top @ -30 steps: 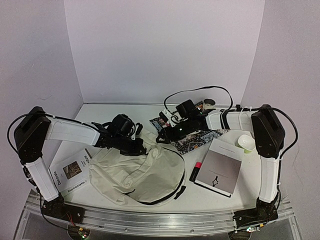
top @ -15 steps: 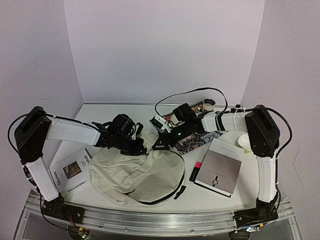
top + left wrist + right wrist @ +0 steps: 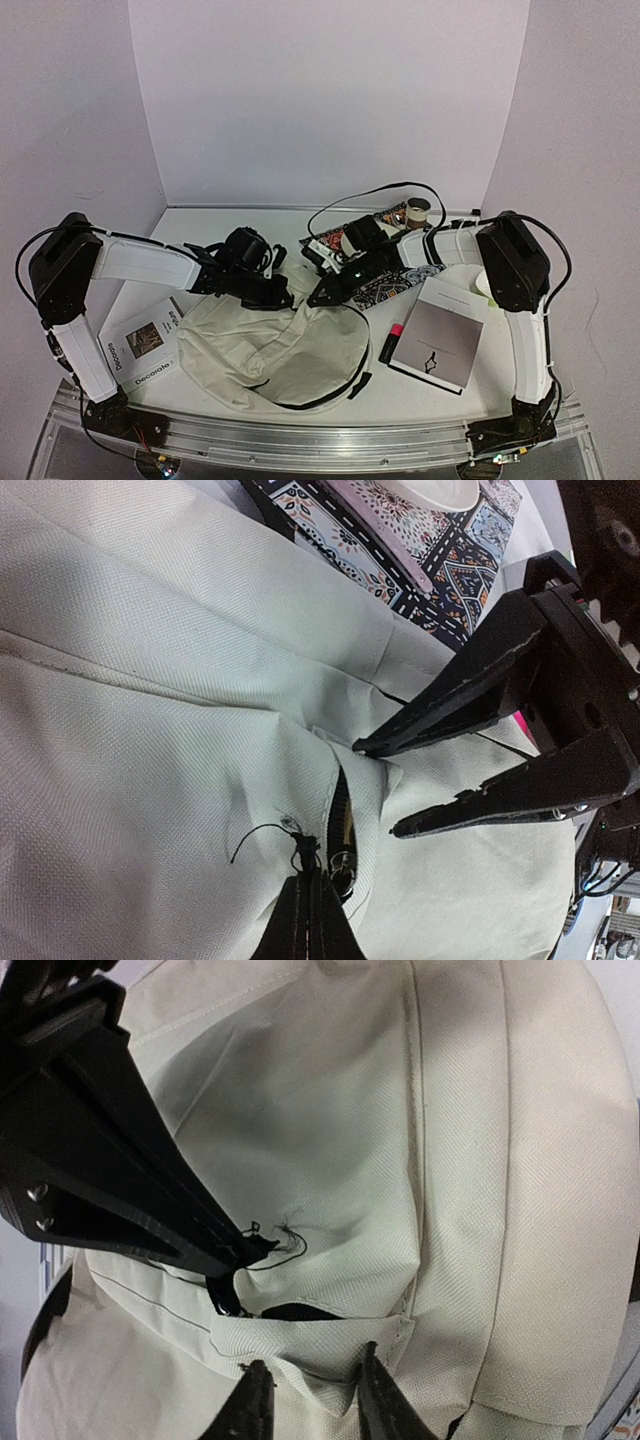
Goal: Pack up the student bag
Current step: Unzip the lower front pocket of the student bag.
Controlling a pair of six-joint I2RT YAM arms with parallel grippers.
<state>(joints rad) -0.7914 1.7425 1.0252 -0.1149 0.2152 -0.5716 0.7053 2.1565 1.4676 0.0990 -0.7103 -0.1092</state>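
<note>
Left arm (image 3: 150, 265) and right arm (image 3: 452, 243): white shells (image 3: 80, 355), black joints (image 3: 515, 262), black fingers (image 3: 470, 695), black cables (image 3: 370, 191), silver screws (image 3: 38, 1192), aluminium rail (image 3: 300, 438).

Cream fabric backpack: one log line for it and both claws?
bag: cream fabric backpack, slightly unzipped | left claw: shut on black zipper pull | right claw: open, astride fabric fold

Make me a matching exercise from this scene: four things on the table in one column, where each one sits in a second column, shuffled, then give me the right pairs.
Things
1. student bag
2. Decorate booklet
3. pink-capped marker
4. tape roll

Places
A. farthest back, right of centre
B. near left, beside the left arm
C. centre front, between the two arms
D. between the bag and the grey book

Pairs: 1-C, 2-B, 3-D, 4-A
</note>
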